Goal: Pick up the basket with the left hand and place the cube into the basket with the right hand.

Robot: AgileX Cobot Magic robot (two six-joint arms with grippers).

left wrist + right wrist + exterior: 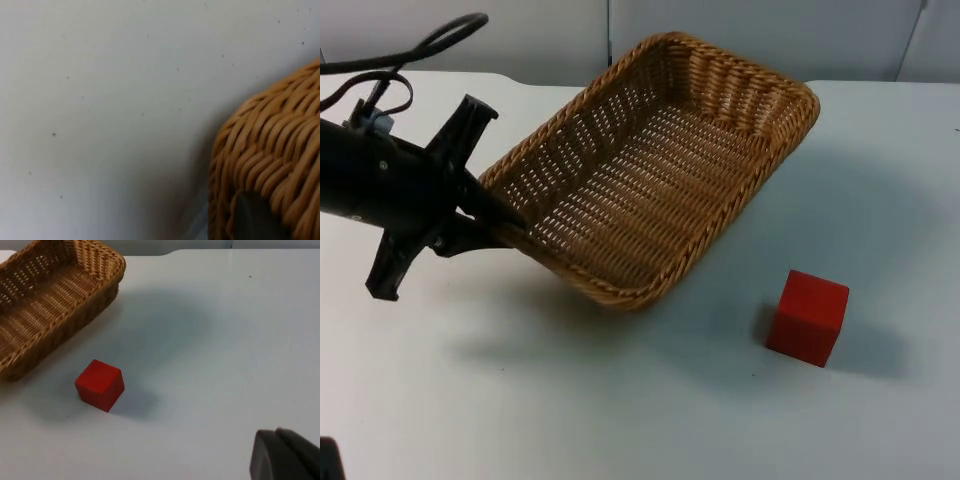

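1. The left gripper is closed on the rim of the wicker basket at its short end nearest the left arm. In the left wrist view, a dark fingertip presses against the woven wall.
2. The basket seems lifted and tilted: a shadow lies on the white table under its low corner. Its long axis runs from the left gripper away toward the far right, and the open side faces up.
3. The red cube rests on the table, apart from the basket, just beyond its long right side. It is on the right arm's side, so the right arm is the nearer one for it.
4. In the right wrist view the cube lies ahead of the right gripper and well apart from it, with the basket behind. Whether this gripper is open, the pictures do not tell.
5. Judged from this, the next move is for the right arm to reach toward the cube while the left arm holds the basket.
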